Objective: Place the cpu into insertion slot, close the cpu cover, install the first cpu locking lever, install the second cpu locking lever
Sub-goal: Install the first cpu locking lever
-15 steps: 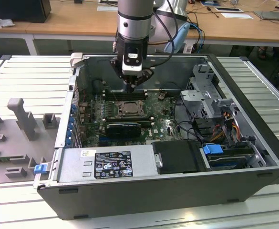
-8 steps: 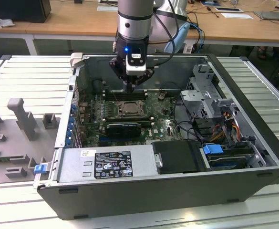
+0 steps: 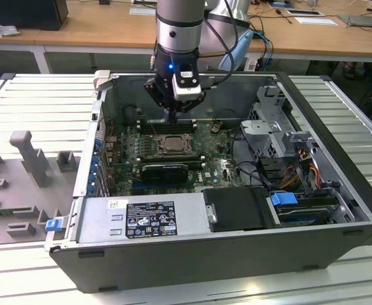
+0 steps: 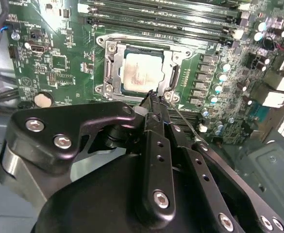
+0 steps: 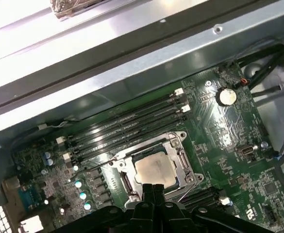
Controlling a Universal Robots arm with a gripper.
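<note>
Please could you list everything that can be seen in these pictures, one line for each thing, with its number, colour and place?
computer case: one, dark grey, open, on the table
table: one, pale grey, ribbed, under the case
moulded tray: one, grey, on the table at the exterior view's left
board: one, green, inside the case
cpu: one, silvery-beige, lying in the insertion slot
cpu cover: one, silvery, down around the cpu
memory slots: several, black, beside the insertion slot
card: one, black, on the board
power supply box: one, silvery, at the case's near wall
desk: one, wooden, behind the table
arm: one, grey, above the board
fingers: two, black, closed together at the insertion slot's edge
</note>
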